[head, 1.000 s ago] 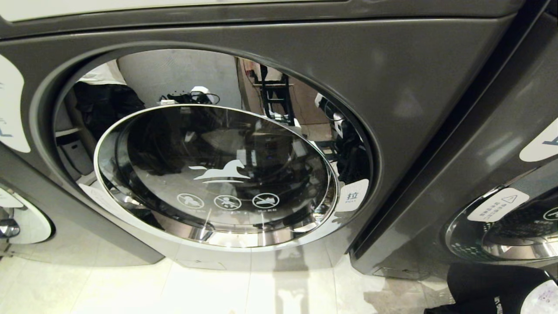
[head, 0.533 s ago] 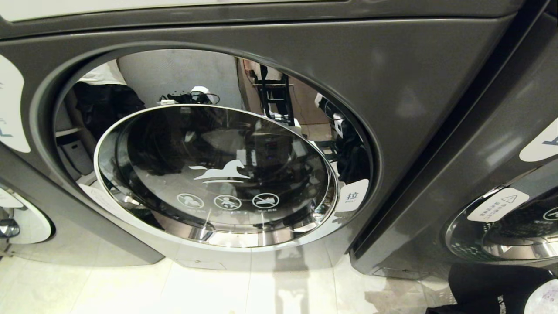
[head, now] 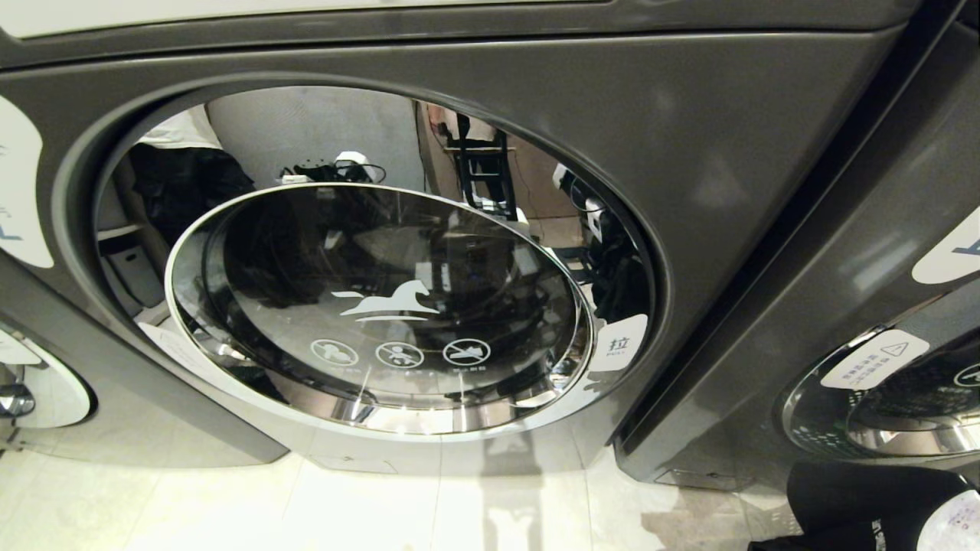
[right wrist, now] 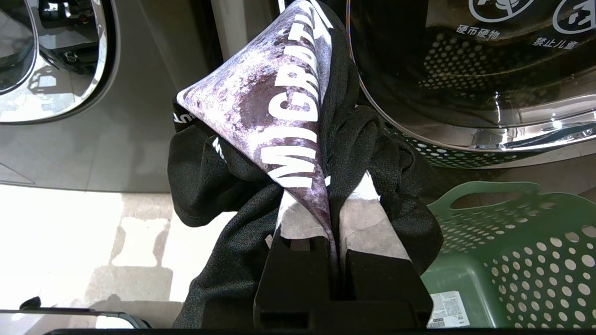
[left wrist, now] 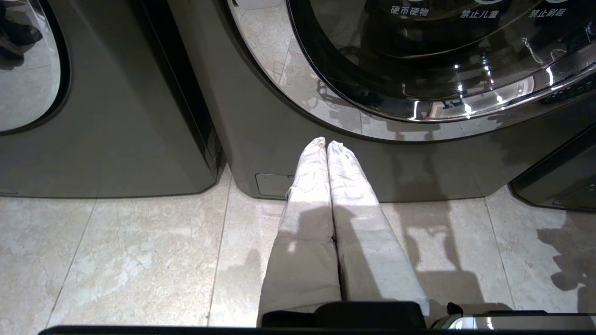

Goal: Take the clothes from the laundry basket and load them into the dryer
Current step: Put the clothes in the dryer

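The grey dryer (head: 727, 153) fills the head view, its round glass door (head: 383, 306) closed. My right gripper (right wrist: 331, 204) is shut on a black T-shirt with a purple print and white letters (right wrist: 279, 116), which hangs bunched over its fingers. That shirt's edge also shows low at the right of the head view (head: 857, 505). The green laundry basket (right wrist: 512, 242) stands on the floor beside the held shirt, below a neighbouring machine's door. My left gripper (left wrist: 326, 142) is shut and empty, its white-covered fingers pointing at the dryer's base above the floor.
A white pull label (head: 619, 344) sits at the door's right edge. Another machine (head: 880, 383) stands close on the right and one (head: 31, 383) on the left. Pale floor tiles (left wrist: 139, 256) run in front of the machines.
The hanging shirt sways slightly at the lower right of the head view. The dryer door and the rest of the scene stay as they were.
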